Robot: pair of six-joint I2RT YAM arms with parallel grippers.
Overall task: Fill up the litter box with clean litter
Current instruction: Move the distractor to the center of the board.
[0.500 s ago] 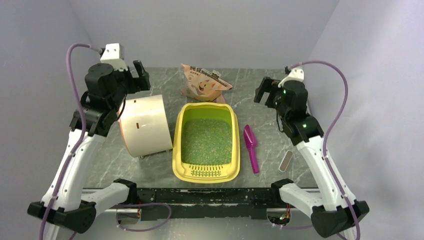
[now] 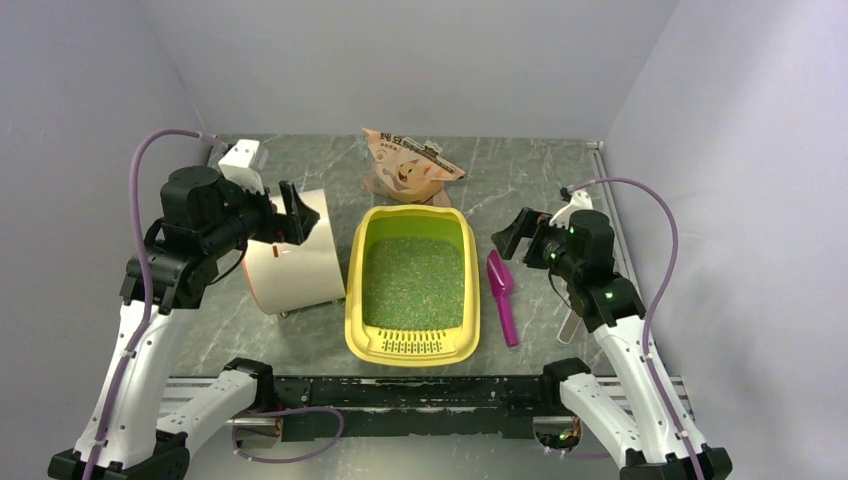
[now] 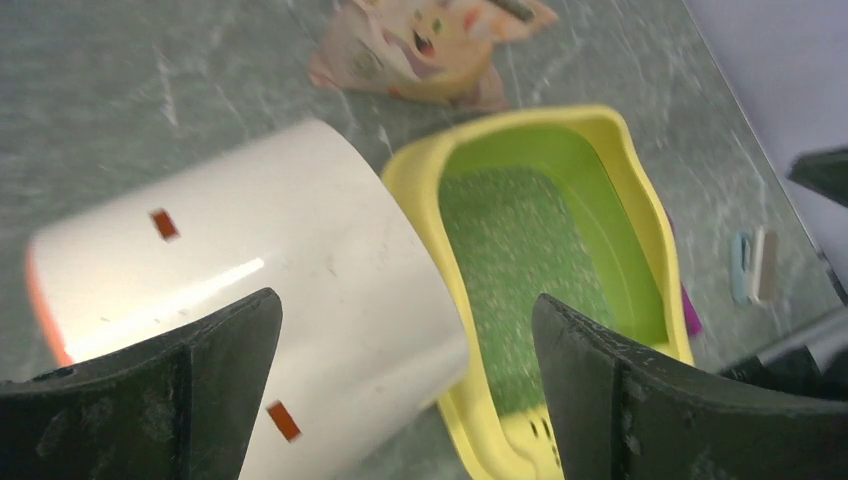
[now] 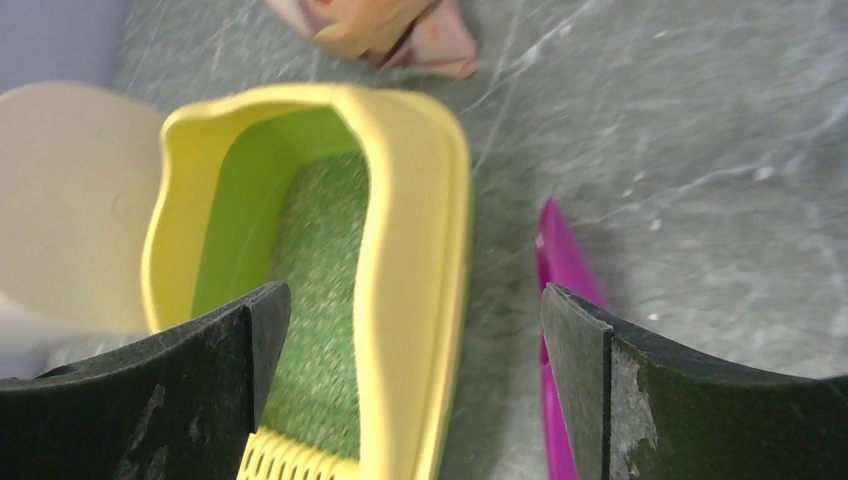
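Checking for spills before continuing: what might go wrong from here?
The white cylinder lies on its side beside the litter box; the open left tool over it may set it rolling. The open right tool hovers well above the box's rim and magenta scoop; a bump might scatter green litter.

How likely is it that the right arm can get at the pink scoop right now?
Probably yes. The right claw is open and hangs well above the scoop, which lies flat on the table beside the litter box with nothing covering it.
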